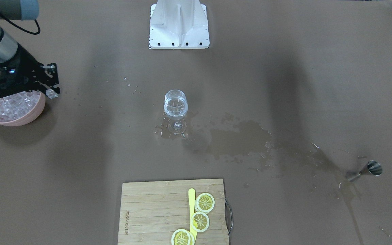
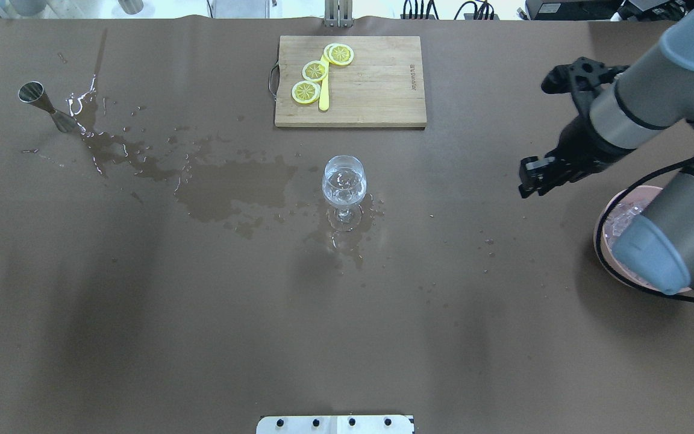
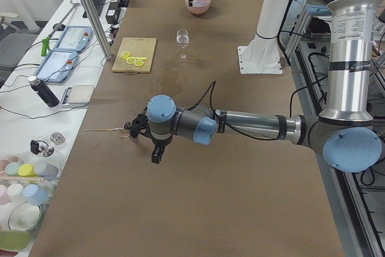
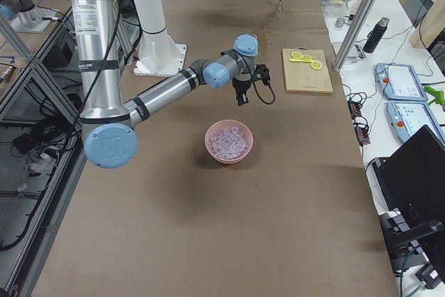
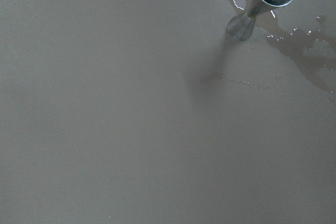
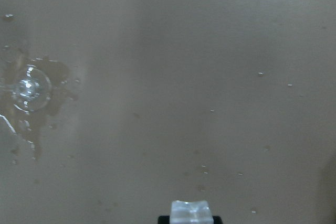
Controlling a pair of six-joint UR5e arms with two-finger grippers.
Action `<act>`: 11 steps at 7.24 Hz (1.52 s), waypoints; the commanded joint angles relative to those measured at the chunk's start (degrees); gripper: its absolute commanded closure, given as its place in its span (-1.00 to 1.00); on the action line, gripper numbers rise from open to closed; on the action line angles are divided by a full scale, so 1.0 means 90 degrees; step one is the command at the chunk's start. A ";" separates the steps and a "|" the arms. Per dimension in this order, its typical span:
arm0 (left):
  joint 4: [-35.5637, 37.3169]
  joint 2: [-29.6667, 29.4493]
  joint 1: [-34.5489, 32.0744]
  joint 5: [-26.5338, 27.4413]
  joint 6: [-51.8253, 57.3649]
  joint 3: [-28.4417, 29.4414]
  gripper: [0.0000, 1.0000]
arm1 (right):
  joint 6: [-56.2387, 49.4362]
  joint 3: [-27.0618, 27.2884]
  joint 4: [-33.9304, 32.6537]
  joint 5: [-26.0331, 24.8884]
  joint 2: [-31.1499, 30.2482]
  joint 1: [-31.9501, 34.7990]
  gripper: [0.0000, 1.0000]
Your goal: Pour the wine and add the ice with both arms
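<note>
Just beside the pink bowl (image 1: 29, 117) of heaped ice (image 1: 12, 103), the right claw (image 1: 51, 92) is closed on one small ice cube (image 6: 191, 212) and hangs above the tabletop (image 1: 284, 68). The wine glass (image 1: 175, 103) stands well apart in the middle, with the clear wine (image 1: 175, 109) already in it. The cube looks wet and slippery, so it could slide out on the way and fall on the brown tabletop. If the claw lets go too high, the cube could splash wine out or miss the small rim. If the claw comes in too low, it could knock the thin glass over, and the puddle (image 1: 163, 132) round its foot may let it slip. The left claw (image 3: 156, 156) hangs far away near the metal measuring cup (image 1: 366, 170). Whether it is open or closed cannot be told.
</note>
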 commanded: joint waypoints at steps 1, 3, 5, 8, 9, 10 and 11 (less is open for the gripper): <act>0.0570 -0.0008 -0.0005 -0.0015 -0.0022 -0.0015 -0.97 | 0.1226 -0.0258 -0.0178 -0.0538 0.1075 -0.0789 1.00; 0.0573 0.0022 -0.0005 -0.0006 0.0007 0.0004 -0.97 | 0.1988 -0.0763 -0.0149 -0.0628 0.1933 -0.1035 1.00; 0.0563 0.0100 0.0005 -0.0006 0.0007 0.0024 -0.97 | 0.2276 -0.1448 -0.0120 -0.0794 0.2736 -0.1134 1.00; 0.0553 0.0100 0.0005 -0.0006 0.0017 0.0043 -0.97 | 0.2266 -0.1791 -0.0110 -0.0794 0.2992 -0.1134 1.00; 0.0553 0.0100 0.0005 -0.0006 0.0036 0.0043 -0.97 | 0.2256 -0.1812 -0.0110 -0.0814 0.3012 -0.1134 1.00; 0.0544 0.0100 0.0005 -0.0015 0.0037 0.0043 -0.97 | 0.2256 -0.1860 -0.0004 -0.0911 0.3022 -0.1134 1.00; 0.0553 0.0100 0.0005 -0.0006 0.0037 0.0043 -0.97 | 0.2276 -0.2035 0.0297 -0.0931 0.3022 -0.1134 1.00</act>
